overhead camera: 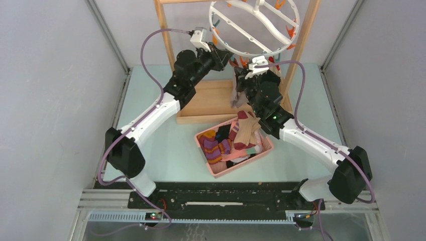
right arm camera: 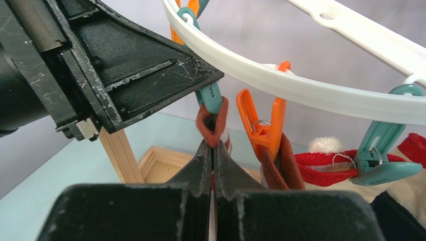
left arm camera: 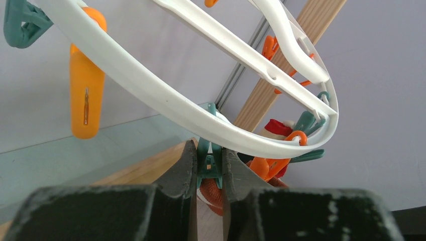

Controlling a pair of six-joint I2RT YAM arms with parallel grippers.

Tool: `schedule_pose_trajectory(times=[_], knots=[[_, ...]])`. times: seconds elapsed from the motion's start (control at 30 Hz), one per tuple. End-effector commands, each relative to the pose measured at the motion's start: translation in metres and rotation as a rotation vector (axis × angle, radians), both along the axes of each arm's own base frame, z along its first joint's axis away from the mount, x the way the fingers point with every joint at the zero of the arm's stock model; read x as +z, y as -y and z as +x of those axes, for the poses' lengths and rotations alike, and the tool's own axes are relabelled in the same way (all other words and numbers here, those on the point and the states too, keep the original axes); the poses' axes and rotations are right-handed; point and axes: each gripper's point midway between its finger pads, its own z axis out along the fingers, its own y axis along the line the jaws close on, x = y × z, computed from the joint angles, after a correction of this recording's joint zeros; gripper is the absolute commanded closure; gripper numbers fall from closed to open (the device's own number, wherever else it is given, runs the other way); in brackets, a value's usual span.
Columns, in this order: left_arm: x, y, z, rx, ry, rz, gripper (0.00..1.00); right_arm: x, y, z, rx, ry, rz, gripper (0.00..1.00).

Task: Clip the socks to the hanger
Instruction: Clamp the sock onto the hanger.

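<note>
The white ring hanger [overhead camera: 236, 50] hangs from the wooden rack. My left gripper [overhead camera: 225, 56] is shut on the handles of a teal clip [left arm camera: 209, 165] under the hanger's rim [left arm camera: 150, 95]. My right gripper [overhead camera: 240, 75] is shut on a maroon-white striped sock [right arm camera: 213, 125] and holds its cuff up into that teal clip [right arm camera: 211, 95]. The rest of this sock hangs below [overhead camera: 235, 96]. In the right wrist view my right gripper [right arm camera: 212, 148] sits just under the left gripper's black finger [right arm camera: 140, 65]. More socks [overhead camera: 216, 145] lie in the basket.
An orange clip [right arm camera: 261, 125] beside it holds another maroon sock [right arm camera: 284, 160]. A teal clip [right arm camera: 377, 155] holds a red-cream cuff [right arm camera: 326, 160]. The pink basket [overhead camera: 217, 170] stands in front of the wooden rack base [overhead camera: 211, 100]. Rack posts [overhead camera: 163, 30] flank the hanger.
</note>
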Motion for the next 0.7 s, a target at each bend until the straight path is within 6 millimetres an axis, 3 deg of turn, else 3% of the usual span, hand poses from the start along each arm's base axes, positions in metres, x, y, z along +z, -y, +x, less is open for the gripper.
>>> schedule_pose_trajectory(times=[0.0, 0.23, 0.67], knots=[[0.059, -0.013, -0.013, 0.029, 0.09, -0.087, 0.98, 0.029, -0.002, -0.016, 0.057, 0.059, 0.056, 1.0], [0.064, -0.015, -0.015, 0.028, 0.091, -0.105, 0.98, 0.016, -0.002, -0.011, 0.036, 0.027, 0.018, 1.0], [0.059, -0.013, -0.013, 0.026, 0.069, -0.105, 0.98, 0.035, 0.001, -0.003, -0.01, 0.1, -0.032, 1.0]])
